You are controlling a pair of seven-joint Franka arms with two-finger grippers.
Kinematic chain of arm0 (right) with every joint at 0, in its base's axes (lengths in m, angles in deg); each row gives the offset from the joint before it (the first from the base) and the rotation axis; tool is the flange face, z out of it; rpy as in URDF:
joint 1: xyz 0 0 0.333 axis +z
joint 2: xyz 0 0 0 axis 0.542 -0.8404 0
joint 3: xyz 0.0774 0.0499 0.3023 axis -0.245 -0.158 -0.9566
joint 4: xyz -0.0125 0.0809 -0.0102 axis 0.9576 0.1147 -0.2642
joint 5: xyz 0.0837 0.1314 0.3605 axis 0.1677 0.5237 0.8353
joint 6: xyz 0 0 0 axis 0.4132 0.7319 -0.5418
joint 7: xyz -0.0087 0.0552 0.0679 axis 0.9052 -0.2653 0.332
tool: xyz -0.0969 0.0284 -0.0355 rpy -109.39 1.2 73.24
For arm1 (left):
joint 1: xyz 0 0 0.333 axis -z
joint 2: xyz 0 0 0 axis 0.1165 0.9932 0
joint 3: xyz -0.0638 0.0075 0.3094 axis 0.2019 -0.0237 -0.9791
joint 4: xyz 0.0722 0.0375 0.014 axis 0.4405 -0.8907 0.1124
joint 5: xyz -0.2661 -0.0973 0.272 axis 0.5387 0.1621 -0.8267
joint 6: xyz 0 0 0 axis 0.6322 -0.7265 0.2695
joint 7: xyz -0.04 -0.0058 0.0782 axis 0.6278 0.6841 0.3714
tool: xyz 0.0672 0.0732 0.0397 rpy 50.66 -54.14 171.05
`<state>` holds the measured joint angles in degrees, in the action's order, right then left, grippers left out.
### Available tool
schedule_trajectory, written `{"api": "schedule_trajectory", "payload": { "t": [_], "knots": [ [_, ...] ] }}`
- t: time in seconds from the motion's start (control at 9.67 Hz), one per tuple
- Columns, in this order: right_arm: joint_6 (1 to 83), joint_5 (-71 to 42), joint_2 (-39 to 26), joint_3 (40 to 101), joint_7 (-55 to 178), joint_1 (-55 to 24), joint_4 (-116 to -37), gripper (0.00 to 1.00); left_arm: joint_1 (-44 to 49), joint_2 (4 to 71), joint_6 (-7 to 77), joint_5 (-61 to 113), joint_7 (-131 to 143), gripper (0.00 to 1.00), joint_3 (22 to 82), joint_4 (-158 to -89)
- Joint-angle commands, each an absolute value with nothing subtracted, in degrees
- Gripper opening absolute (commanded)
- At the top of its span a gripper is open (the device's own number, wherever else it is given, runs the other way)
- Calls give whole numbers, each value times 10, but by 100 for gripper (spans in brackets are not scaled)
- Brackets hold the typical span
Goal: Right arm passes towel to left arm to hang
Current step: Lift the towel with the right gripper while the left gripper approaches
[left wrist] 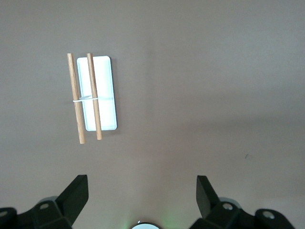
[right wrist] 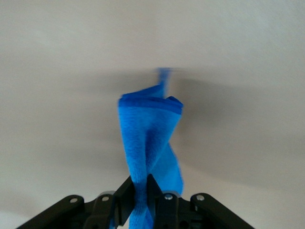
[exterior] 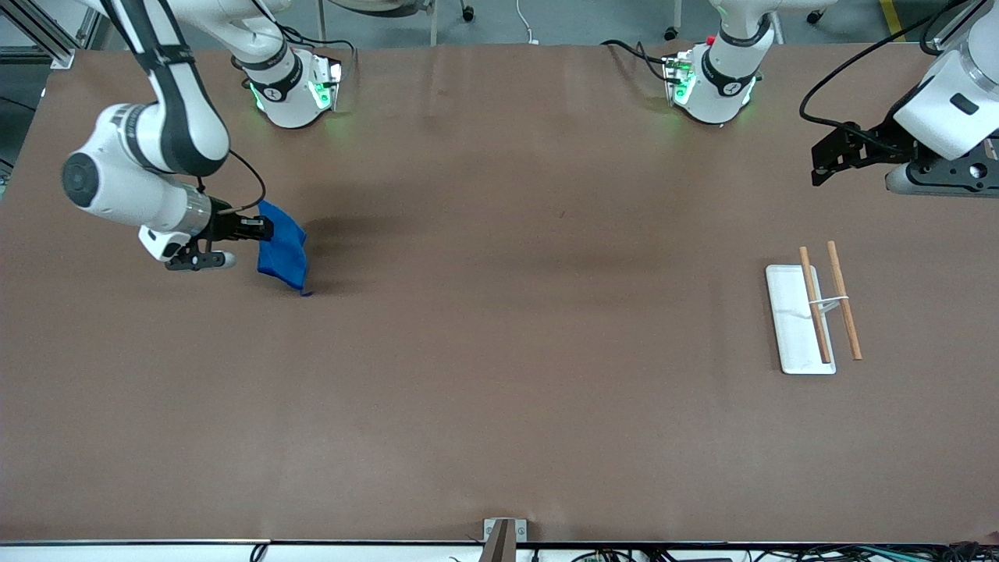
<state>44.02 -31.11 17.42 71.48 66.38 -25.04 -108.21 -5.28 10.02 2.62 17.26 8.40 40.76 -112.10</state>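
Grabbed and lifted: the bright blue soft cloth towel (exterior: pixel 282 246), at about nine o'clock on the big brown desk (exterior: pixel 499 406), toward the right arm's end. Pinched at one edge by the right arm's black two-finger pincer (exterior: pixel 261 228), shut tight on the cloth. Same thing in the right wrist view: right pincer (right wrist: pixel 140 191) squeezed on the blue towel (right wrist: pixel 150 138). Hanging down from there in loose folds, lowest corner very close to the desk. Hard to tell if touching or not.

Not handed over yet. Waiting up in the air at about two o'clock: the left arm's black pincer (exterior: pixel 818 165), over the desk at the left arm's end. Wide apart and holding nothing, as plain in the left wrist view (left wrist: pixel 140 183). Well apart from the towel, with most of the desk in between.

Ready at about three o'clock: a little hanging rack, with a flat white base (exterior: pixel 788 312) and two thin wooden rods (exterior: pixel 844 300) held above it. Nothing on the rods.

So, first step done, by the look of it: towel picked up. Left to do: carry the towel toward the middle, bring the left pincer over to meet it, grip with the left, let go with the right, then drape the towel over the rods. Probably less than halfway there.
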Motion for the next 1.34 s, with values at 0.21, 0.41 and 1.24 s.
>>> {"api": "schedule_trajectory", "payload": {
  "t": [0.21, 0.41, 1.24],
  "knots": [
    [339, -156, 170, 717, 658, -226, -926, 0, -49, 143, 39, 217, 92, 100, 409, -1119],
    [341, -68, 165, 717, 658, -204, -890, 0, -54, 168, 78, 317, 92, 100, 410, -1111],
    [351, 463, 69, 718, 661, -88, -808, 0, -58, 326, 149, 841, 287, 100, 407, -1112]
  ]
}}
